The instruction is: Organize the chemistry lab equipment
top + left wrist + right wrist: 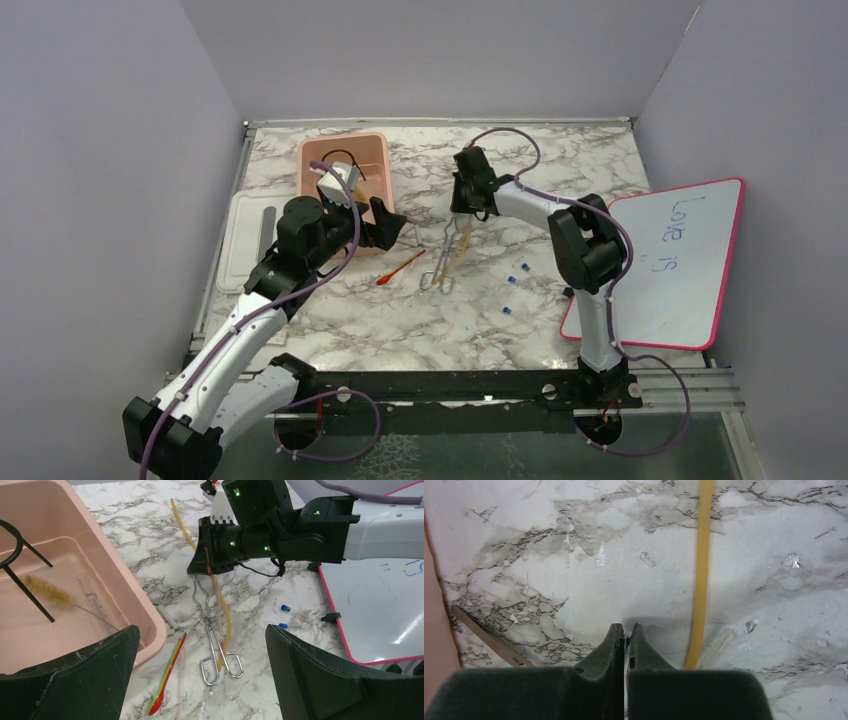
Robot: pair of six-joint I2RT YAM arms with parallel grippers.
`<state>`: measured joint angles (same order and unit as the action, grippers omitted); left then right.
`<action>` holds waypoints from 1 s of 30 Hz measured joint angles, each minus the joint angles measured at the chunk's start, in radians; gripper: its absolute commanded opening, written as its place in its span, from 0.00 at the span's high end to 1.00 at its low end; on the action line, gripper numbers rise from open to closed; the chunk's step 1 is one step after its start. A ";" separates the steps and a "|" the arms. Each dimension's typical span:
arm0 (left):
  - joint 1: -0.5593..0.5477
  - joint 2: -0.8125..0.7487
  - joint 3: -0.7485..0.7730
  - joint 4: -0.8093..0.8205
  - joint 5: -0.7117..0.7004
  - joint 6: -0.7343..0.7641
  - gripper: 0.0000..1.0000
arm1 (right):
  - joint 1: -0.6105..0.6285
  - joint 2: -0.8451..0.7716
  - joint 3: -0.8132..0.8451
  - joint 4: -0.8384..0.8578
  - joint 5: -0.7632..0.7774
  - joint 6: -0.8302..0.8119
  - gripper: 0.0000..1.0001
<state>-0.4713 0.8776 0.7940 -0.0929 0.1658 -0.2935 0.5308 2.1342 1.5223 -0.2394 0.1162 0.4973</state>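
While the marbled worktop (420,330) is carrying the whole scene, the pink-framed whiteboard (670,260) is lying tilted along its right side. The pink plastic tub (127,587) is sitting at the far left, and its white lid (245,240) is lying just beside it.

The left gripper (388,222) is hovering near the tub's right corner, its fingers spread wide apart and holding nothing. The right gripper (626,630) is reaching down at mid-worktop, its fingers pressing together on the far tips of the thin metal tongs (212,635). The handle loops of the tongs are pointing toward the arm bases.

The long tan rubber tube (225,615) is running alongside the tongs and crossing under them near the loops. Inside the tub, the black wire ring with straight stem (30,597) is leaning at the left, and the small brush (50,594) is lying on the tub floor just beside it. The red-tipped stick (167,672) is lying on the worktop between the tub and the tongs. The tiny blue pieces (512,280) are lying scattered between the tongs and the whiteboard.
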 measured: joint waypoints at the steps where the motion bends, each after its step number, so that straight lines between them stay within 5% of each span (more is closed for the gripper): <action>1: 0.000 0.006 0.000 0.001 0.003 -0.002 0.01 | 0.000 0.000 -0.002 0.005 -0.003 0.002 0.99; 10: 0.000 0.124 -0.002 0.030 0.187 -0.023 0.02 | 0.000 -0.147 -0.123 0.126 -0.089 0.033 0.99; 18: -0.001 0.205 -0.005 0.078 0.315 -0.102 0.16 | 0.000 -0.396 -0.253 0.254 -0.175 0.061 0.99; 26: -0.023 0.318 0.008 0.099 0.348 -0.206 0.20 | 0.000 -0.565 -0.364 0.297 -0.246 0.106 0.99; 30: -0.066 0.384 0.034 0.133 0.383 -0.251 0.35 | 0.000 -0.627 -0.417 0.307 -0.282 0.145 0.99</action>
<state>-0.5373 1.2613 0.8276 0.0402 0.5484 -0.5446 0.5308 1.5070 1.1053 0.0677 -0.1661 0.6422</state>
